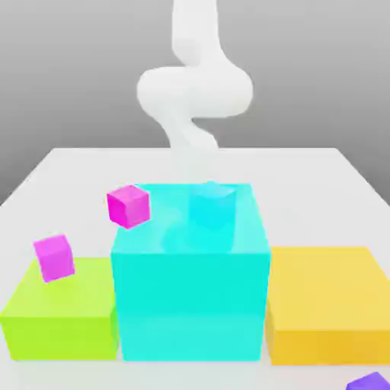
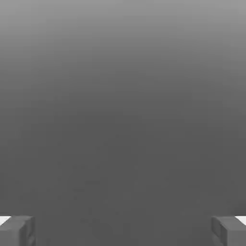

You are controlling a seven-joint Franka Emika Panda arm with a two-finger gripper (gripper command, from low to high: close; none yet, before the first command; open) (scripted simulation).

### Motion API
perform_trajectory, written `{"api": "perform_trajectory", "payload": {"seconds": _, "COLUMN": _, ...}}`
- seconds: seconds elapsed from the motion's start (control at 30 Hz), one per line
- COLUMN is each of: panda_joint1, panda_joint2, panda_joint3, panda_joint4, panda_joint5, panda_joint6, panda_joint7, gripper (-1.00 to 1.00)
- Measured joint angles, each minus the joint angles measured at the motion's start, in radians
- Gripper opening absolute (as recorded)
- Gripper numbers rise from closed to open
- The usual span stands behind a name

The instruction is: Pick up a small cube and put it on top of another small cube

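purple cube (image 1: 369, 382) nearest, at exterior view's lower right edge | green block (image 1: 61, 316), cyan block (image 1: 192, 293), yellow block (image 1: 327, 308) in a row on table (image 1: 305, 164) | magenta cube (image 1: 53, 257) on green block | second magenta cube (image 1: 128, 206) on left edge of cyan block's top | arm (image 1: 194, 91) behind | gripper (image 2: 123, 230) fingers (image 2: 19, 230) spread wide, pinching nothing

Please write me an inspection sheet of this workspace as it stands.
Surface: pale table, flat.
Job's things: magenta cube on the left edge of the cyan block; second magenta cube at the green block, tilted; small cyan cube on the cyan block; purple cube at the frame's lower edge.
Clutter: green, cyan and yellow block in a row.
Grippers: gripper open, fingers wide apart, nothing between them.
Cables: nothing seen.
Surroundings: plain grey backdrop; white arm behind the blocks.
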Motion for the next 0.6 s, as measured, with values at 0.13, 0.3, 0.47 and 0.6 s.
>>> {"api": "perform_trajectory", "payload": {"seconds": 0.13, "panda_joint1": 0.005, "panda_joint2": 0.15, "panda_joint3": 0.043, "panda_joint4": 0.027, "panda_joint5": -0.019, "panda_joint6": 0.027, "panda_joint7": 0.015, "gripper": 0.0}}
{"api": "perform_trajectory", "payload": {"seconds": 0.3, "panda_joint1": 0.014, "panda_joint2": 0.331, "panda_joint3": 0.095, "panda_joint4": 0.061, "panda_joint5": -0.049, "panda_joint6": 0.059, "panda_joint7": 0.039, "gripper": 0.0}}
{"api": "perform_trajectory", "payload": {"seconds": 0.47, "panda_joint1": 0.031, "panda_joint2": 0.513, "panda_joint3": 0.14, "panda_joint4": 0.094, "panda_joint5": -0.088, "panda_joint6": 0.091, "panda_joint7": 0.068, "gripper": 0.0}}
{"api": "perform_trajectory", "payload": {"seconds": 0.6, "panda_joint1": 0.057, "panda_joint2": 0.659, "panda_joint3": 0.168, "panda_joint4": 0.121, "panda_joint5": -0.121, "panda_joint6": 0.116, "panda_joint7": 0.094, "gripper": 0.0}}
